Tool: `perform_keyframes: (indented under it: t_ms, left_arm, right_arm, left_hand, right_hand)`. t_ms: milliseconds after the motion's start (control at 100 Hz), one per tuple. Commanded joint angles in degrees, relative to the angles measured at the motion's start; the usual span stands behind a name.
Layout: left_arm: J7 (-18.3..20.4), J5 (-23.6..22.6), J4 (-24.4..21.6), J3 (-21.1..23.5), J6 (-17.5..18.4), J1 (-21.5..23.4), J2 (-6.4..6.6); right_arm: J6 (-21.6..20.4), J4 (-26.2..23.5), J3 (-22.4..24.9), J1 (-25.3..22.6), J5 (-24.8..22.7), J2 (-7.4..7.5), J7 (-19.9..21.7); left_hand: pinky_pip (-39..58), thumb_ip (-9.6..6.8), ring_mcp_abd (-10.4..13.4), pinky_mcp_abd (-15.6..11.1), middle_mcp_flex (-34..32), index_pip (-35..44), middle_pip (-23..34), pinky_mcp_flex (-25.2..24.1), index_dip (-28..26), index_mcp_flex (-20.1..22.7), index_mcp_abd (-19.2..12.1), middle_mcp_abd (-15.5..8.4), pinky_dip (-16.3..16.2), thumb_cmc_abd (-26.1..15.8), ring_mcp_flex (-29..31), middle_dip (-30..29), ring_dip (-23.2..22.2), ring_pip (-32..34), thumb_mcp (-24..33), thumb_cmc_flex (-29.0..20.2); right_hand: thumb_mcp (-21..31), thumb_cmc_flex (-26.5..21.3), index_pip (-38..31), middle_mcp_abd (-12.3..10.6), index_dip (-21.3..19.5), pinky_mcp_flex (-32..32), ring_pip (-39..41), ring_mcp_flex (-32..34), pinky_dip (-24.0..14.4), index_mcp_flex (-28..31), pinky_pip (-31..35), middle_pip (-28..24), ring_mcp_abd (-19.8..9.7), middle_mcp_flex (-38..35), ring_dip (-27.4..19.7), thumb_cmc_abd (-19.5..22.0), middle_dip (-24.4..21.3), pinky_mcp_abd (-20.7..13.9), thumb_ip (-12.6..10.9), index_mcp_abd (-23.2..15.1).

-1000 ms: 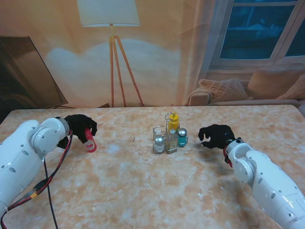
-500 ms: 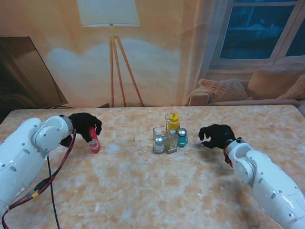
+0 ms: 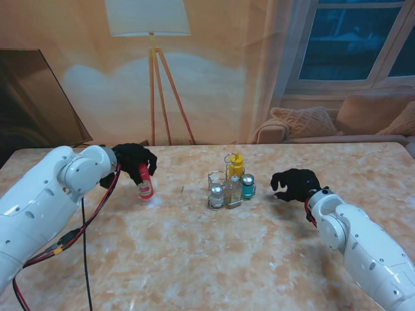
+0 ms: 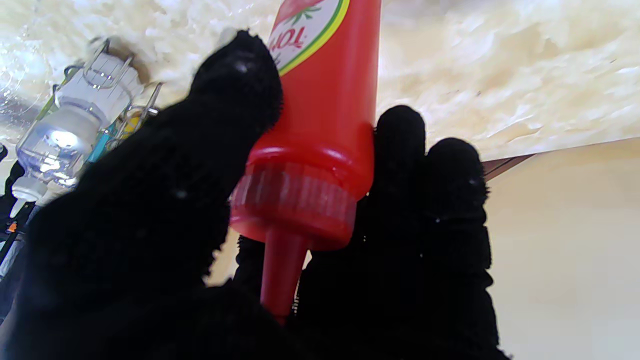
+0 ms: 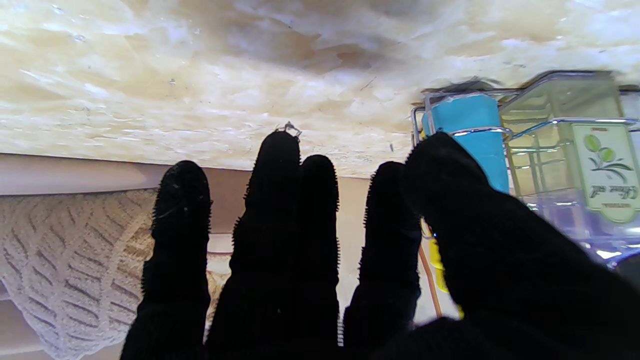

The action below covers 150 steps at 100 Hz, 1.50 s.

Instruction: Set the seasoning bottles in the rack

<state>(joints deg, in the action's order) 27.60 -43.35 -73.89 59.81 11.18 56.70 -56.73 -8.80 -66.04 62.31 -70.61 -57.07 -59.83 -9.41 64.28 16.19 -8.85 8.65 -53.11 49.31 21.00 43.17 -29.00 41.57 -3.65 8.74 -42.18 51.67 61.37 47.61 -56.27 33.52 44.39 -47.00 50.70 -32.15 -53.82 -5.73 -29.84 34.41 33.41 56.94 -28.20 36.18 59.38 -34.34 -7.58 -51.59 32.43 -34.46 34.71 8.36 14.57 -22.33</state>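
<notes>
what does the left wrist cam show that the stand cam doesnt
Only the left wrist view shows the red bottle's ribbed cap and its nozzle, with the left hand's fingers pressed against its sides.

Only the stand view shows the right hand empty beside the rack, plus the floor lamp and sofa behind the table.

Both show the left hand holding the red bottle, and the rack with bottles already in it.

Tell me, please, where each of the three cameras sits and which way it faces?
Stand view: above the shoulders, looking down at the marble-patterned table; both white arms show.
Left wrist view: along the black-gloved left hand, gripping the red plastic ketchup bottle.
Right wrist view: along the empty black-gloved right hand, fingers apart.
All three share the wire seasoning rack.
</notes>
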Motion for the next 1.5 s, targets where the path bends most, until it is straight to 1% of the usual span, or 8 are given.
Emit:
perform_keyframes:
  t_ms: [0,250,460,780,930,1180,1320,1490]
  left_arm:
    - [0.8,1.1,-1.1,-1.1,-0.5,-2.0,-1.23]
    - [1.0,4.9,0.1,-9.3,-4.4,-8.5,-2.39]
    - [0.4,8.5,1.3,-15.2,-7.6,-13.1,-3.7]
    - [-0.9,14.8,3.7,-23.8,-10.9,-19.1,-6.3]
    - [-1.8,16.5,4.4,-26.3,-12.0,-20.5,-7.38]
    - [-2.5,17.4,4.7,-29.1,-13.2,-22.6,-8.53]
    - [-2.9,17.7,5.2,-30.1,-13.5,-23.6,-9.09]
    - [-4.4,17.7,5.9,-30.9,-14.7,-24.2,-10.0]
  right_arm:
    - [-0.1,-0.3,0.0,-0.6,-0.2,-0.26,0.8]
    - [-0.1,-0.5,0.2,-0.8,-0.3,-0.24,0.6]
    - [-0.2,-0.7,0.6,-1.1,-0.5,-0.25,0.3]
    - [-0.2,-1.1,1.2,-1.6,-0.8,-0.22,0.1]
    - [-0.2,-1.1,1.3,-1.7,-0.8,-0.22,0.1]
    - [-0.3,-1.2,1.6,-1.9,-0.9,-0.21,-0.1]
    - [-0.3,-1.3,1.7,-2.0,-1.0,-0.21,-0.1]
    - [-0.3,-1.3,1.7,-2.0,-1.0,-0.21,-0.2]
  left_hand:
    - [0.5,-2.34,3.3,-2.6,-6.8,9.6,7.0,0.0,-4.6,3.6,2.8,-1.1,-1.2,-4.6,2.6,4.4,-1.4,4.7,4.9,-8.0]
    - [1.0,-2.45,3.0,-2.2,-6.8,9.4,7.1,-0.1,-5.4,3.6,3.4,-0.7,-1.5,-4.7,2.6,5.0,-1.7,5.0,5.0,-8.1]
    - [1.4,-2.45,2.8,-2.0,-6.8,9.2,7.1,-0.3,-5.6,3.5,3.7,-0.3,-1.6,-4.6,2.6,5.2,-1.8,5.0,5.0,-8.2]
    - [1.7,-2.39,2.6,-1.7,-6.7,8.9,7.1,-0.3,-6.1,3.4,4.0,-0.2,-1.5,-4.8,2.5,5.3,-1.9,5.1,5.0,-8.3]
    - [1.8,-2.37,2.6,-1.7,-6.6,8.8,7.1,-0.3,-6.4,3.3,4.2,0.0,-1.4,-4.9,2.5,5.4,-1.9,5.1,4.9,-8.4]
    - [2.0,-2.34,2.4,-1.4,-6.5,8.6,7.1,-0.4,-6.8,3.2,4.4,0.2,-1.2,-5.1,2.4,5.7,-2.0,5.2,4.9,-8.5]
    - [2.0,-2.34,2.5,-1.4,-6.4,8.5,7.2,-0.4,-7.1,3.1,4.5,0.2,-1.1,-5.2,2.4,5.8,-2.0,5.2,4.8,-8.5]
    - [2.1,-2.34,2.3,-1.3,-6.3,8.4,7.2,-0.4,-7.3,3.0,4.7,0.4,-1.1,-5.3,2.4,5.9,-2.1,5.2,4.8,-8.7]
  right_hand:
    - [0.5,-1.2,-1.0,-0.3,0.2,-0.4,0.9,0.3,0.9,0.9,1.2,-0.3,-0.7,-0.6,1.4,-1.2,1.4,0.2,0.2,-0.3]
    - [0.5,-1.2,-1.0,-0.3,0.2,-0.3,0.9,0.4,0.9,0.9,1.2,-0.3,-0.8,-0.7,1.4,-1.3,1.4,0.3,0.2,-0.4]
    - [0.5,-1.2,-1.0,-0.3,0.2,-0.3,1.0,0.4,0.9,0.9,1.3,-0.3,-0.7,-0.7,1.4,-1.3,1.5,0.3,0.2,-0.3]
    - [0.5,-1.2,-1.0,-0.3,0.2,-0.4,1.0,0.4,0.9,0.8,1.2,-0.3,-0.8,-0.7,1.4,-1.3,1.5,0.3,0.2,-0.3]
    - [0.5,-1.2,-1.0,-0.3,0.2,-0.4,1.0,0.4,0.9,0.9,1.2,-0.3,-0.7,-0.6,1.4,-1.3,1.5,0.3,0.2,-0.3]
    - [0.5,-1.2,-1.0,-0.3,0.2,-0.4,1.0,0.4,0.9,0.9,1.2,-0.3,-0.8,-0.6,1.4,-1.2,1.5,0.3,0.2,-0.3]
    - [0.5,-1.2,-1.0,-0.3,0.2,-0.3,1.0,0.4,0.9,0.9,1.3,-0.3,-0.8,-0.6,1.4,-1.2,1.5,0.3,0.2,-0.3]
    - [0.5,-1.2,-1.0,-0.3,0.2,-0.3,1.0,0.4,0.9,0.8,1.3,-0.3,-0.7,-0.7,1.4,-1.2,1.5,0.3,0.2,-0.3]
